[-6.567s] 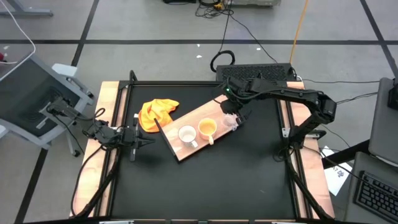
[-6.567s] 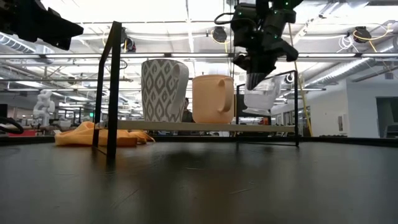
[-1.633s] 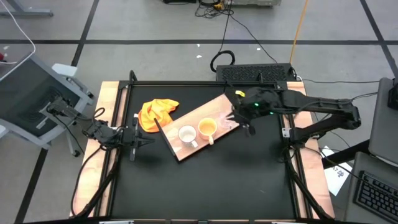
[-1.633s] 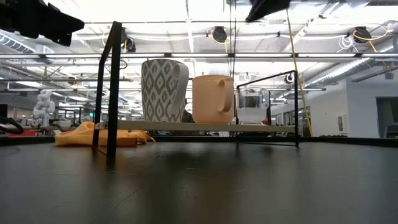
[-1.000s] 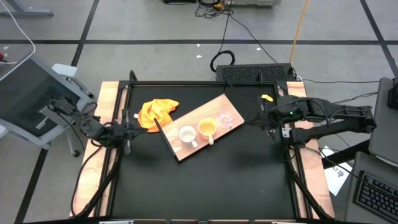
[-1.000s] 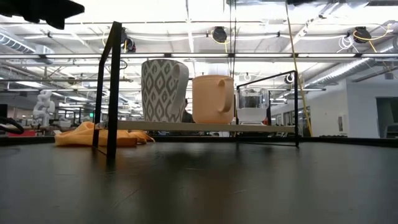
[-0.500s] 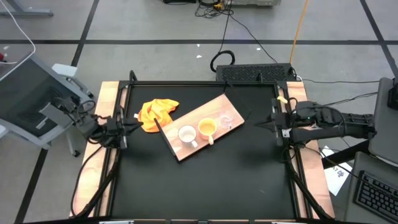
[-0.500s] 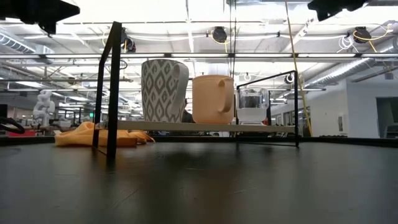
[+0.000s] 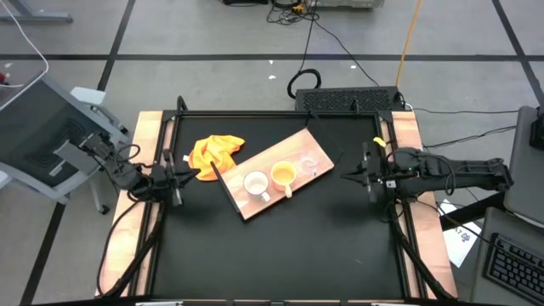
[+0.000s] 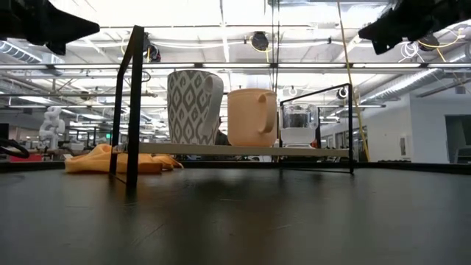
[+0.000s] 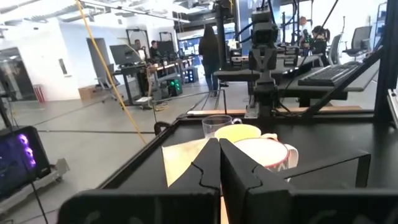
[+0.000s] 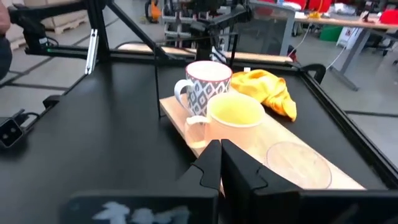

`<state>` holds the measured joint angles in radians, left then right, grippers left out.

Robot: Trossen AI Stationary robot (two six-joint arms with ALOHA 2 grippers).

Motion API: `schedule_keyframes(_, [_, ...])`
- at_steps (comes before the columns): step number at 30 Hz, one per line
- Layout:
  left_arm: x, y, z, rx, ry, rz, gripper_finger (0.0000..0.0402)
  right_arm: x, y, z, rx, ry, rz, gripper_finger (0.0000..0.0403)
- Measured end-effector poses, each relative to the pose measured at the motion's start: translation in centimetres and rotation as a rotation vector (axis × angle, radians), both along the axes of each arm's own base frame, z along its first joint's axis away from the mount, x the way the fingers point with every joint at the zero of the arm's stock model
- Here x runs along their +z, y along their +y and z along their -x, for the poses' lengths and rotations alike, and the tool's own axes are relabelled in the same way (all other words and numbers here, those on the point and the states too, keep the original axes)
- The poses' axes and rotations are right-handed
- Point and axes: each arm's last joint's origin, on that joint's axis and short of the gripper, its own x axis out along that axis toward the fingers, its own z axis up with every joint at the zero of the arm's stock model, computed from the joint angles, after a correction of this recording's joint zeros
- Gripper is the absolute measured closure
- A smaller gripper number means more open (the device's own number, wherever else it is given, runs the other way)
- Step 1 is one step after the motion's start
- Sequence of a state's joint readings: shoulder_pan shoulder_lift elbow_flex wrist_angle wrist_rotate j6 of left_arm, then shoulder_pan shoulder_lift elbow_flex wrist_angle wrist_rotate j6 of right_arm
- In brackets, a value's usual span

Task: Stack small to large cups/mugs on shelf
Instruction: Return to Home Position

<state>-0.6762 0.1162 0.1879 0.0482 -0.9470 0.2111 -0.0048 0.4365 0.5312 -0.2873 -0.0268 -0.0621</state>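
L gripper (image 11: pixel 219 148) sits at the tabletop's (image 9: pixel 280 255) left edge, fingers pressed together, holding nothing; a yellow-orange cloth (image 9: pixel 214 155) lies betw. it and the shelf (image 9: pixel 276 153), touching the board's left end. On the shelf, L to R, upright: white mug (image 9: pixel 256 184), orange mug (image 9: pixel 283 176), glass cup (image 9: pixel 310 164), all well apart from both grippers. R gripper (image 12: pixel 221 150) is at the right edge, fingers together, empty, with bare tabletop betw. it and the glass cup.

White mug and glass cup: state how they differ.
The white mug is opaque with a grey pattern; the glass cup is clear. The white mug stands taller than the glass cup. Both stand upright on the shelf, at opposite ends of the row.
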Motion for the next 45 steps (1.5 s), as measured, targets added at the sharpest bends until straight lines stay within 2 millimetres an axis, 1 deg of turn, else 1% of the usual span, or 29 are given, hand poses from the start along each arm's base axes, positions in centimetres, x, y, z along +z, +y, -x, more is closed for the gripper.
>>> schedule_keyframes(7, [-1.2,-0.3,-0.1,-0.018,0.043,0.022,0.0401,-1.5,0.0,0.1,-0.010,-0.077,-0.039,0.0403])
schedule_keyframes(12, [-1.7,-0.5,0.0,-0.011,0.058,0.037,0.0401,-2.8,0.0,0.4,-0.017,-0.090,-0.074,0.0403])
schedule_keyframes(18, [-3.5,-0.9,-0.2,-0.030,0.080,0.041,0.0402,-5.1,0.0,0.4,-0.024,-0.097,-0.079,0.0403])
schedule_keyframes(24, [-5.5,-1.2,-0.5,-0.030,0.076,0.022,0.0402,-6.2,0.0,0.2,-0.024,-0.142,-0.083,0.0403])
schedule_keyframes(29, [-5.8,-1.2,-0.5,-0.029,0.099,0.010,0.0402,-6.7,0.0,0.1,-0.024,-0.134,-0.080,0.0403])
schedule_keyframes(34, [-5.9,-1.2,-0.5,-0.027,0.111,-0.005,0.0401,-7.8,-0.1,0.1,-0.029,-0.110,-0.073,0.0403])
schedule_keyframes(39, [-5.9,-0.8,-0.7,0.017,0.111,0.000,0.0401,-9.3,-0.5,0.0,-0.065,-0.167,-0.069,0.0403])
schedule_keyframes(43, [-5.9,-0.4,-1.0,0.029,0.113,-0.011,0.0402,-9.3,-1.1,0.0,-0.099,-0.199,-0.087,0.0403])
schedule_keyframes(45, [-5.8,-0.2,-1.1,0.019,0.115,-0.022,0.0402,-9.3,-1.2,0.1,-0.085,-0.197,-0.088,0.0403])
